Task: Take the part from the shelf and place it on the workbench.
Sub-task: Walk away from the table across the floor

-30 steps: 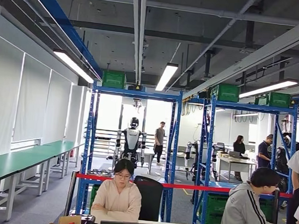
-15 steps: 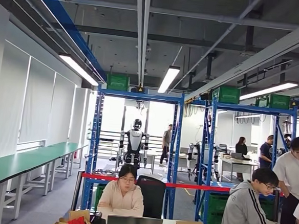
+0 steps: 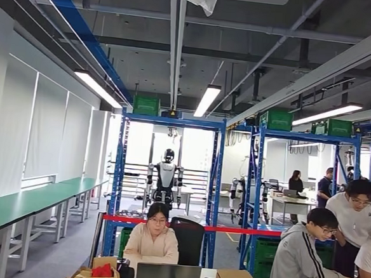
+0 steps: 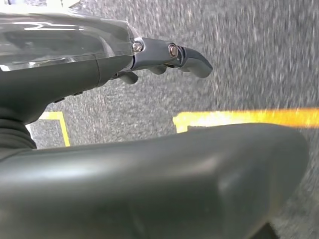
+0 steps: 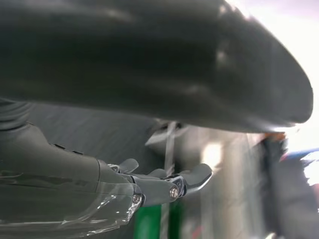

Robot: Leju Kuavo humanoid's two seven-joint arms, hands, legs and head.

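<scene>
While the head view looks out across the workshop, the blue steel shelf rack [image 3: 166,176] stands well beyond a person seated at a laptop [image 3: 153,238], and I cannot make out the part on any of its tiers from here. As I judge it, the trouble lies in the approach: the seated person, the black chair [image 3: 187,241] just beside them and the red barrier tape [image 3: 192,227] stretched across the rack's uprights close the straight line, so walking directly at the rack risks a collision. To the left of the rack, the floor aisle beside the long green-topped counter [image 3: 20,204] looks like the freer room. At the left wrist, the left hand [image 4: 112,64] hangs over grey carpet crossed by a yellow floor line [image 4: 244,118]; its fingers [image 4: 188,56] lie extended and grasp nothing. At the right wrist, the right hand [image 5: 124,184] likewise has its fingers [image 5: 192,178] stretched out and released, nothing between them, with blurred green and pale shapes behind. Such blur could hide an obstacle near the swinging arm.
</scene>
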